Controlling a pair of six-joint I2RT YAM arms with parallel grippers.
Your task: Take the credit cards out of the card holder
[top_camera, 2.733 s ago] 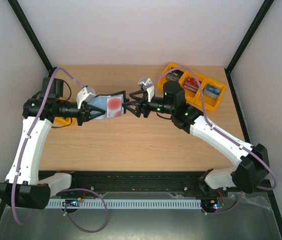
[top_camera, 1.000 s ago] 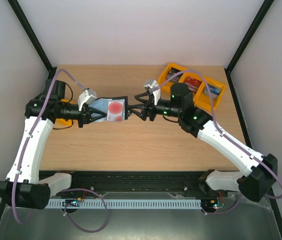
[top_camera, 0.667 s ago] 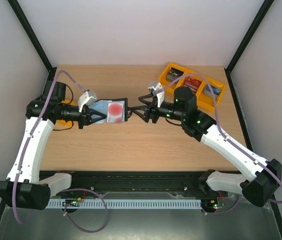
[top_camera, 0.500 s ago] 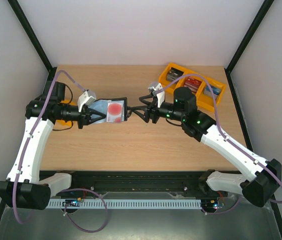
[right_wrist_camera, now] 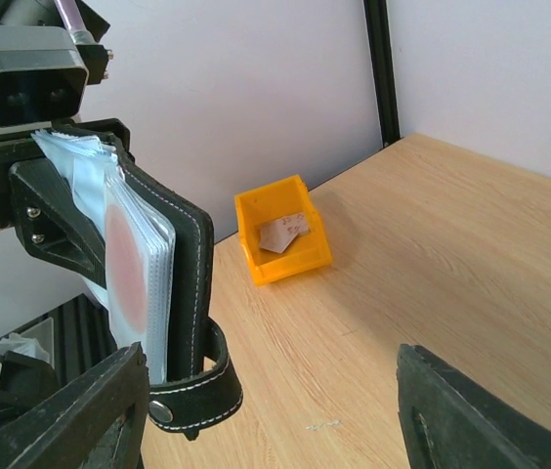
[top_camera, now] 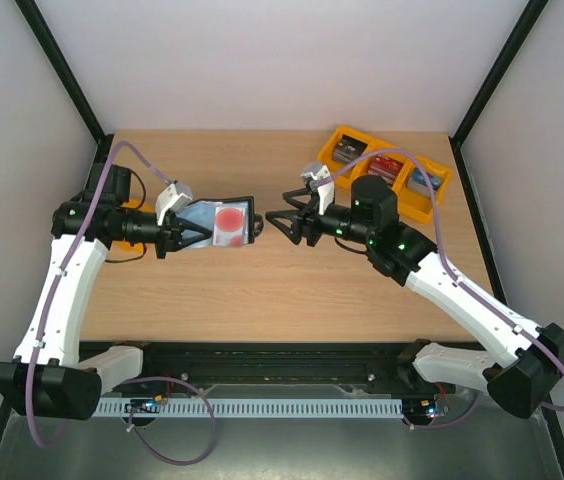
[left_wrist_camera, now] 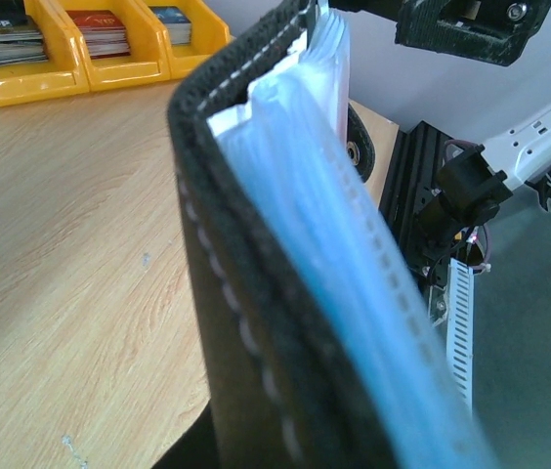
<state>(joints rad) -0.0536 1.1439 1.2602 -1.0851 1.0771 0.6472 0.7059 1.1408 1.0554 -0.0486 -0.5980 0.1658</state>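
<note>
**Desk:** What's the overhead giving you?

**Me:** Pale walls around a wooden table. I've got a row of yellow trays at 1 o'clock, with card stacks in them. My left gripper is clamped on the card holder, which it holds off the wood at about 9 o'clock from the table's middle. My right gripper sits just beside the holder's 3 o'clock end. Its jaws are wide apart and touch nothing.

**Desk:** Which way does the holder run?

**Me:** From above, its long axis goes 9 to 3. The gripped end is at 9, and the free black edge points to 3, straight at my right gripper. I can see one credit card with a red blotch in a pocket, facing up to that camera.

**Desk:** Do the wrist cameras add anything?

**Me:** The right wrist shows the holder standing on edge. The black cover is on the 3 o'clock side, the clear pockets fan out toward 9, and the snap tab hangs at 6. It also shows a small yellow bin on the table beyond, with a pale card inside. Overhead, my left arm mostly covers that bin. The left wrist sees the holder edge-on, only the stitched black edge and blue pocket rims, so the card's face is hidden there.
</note>
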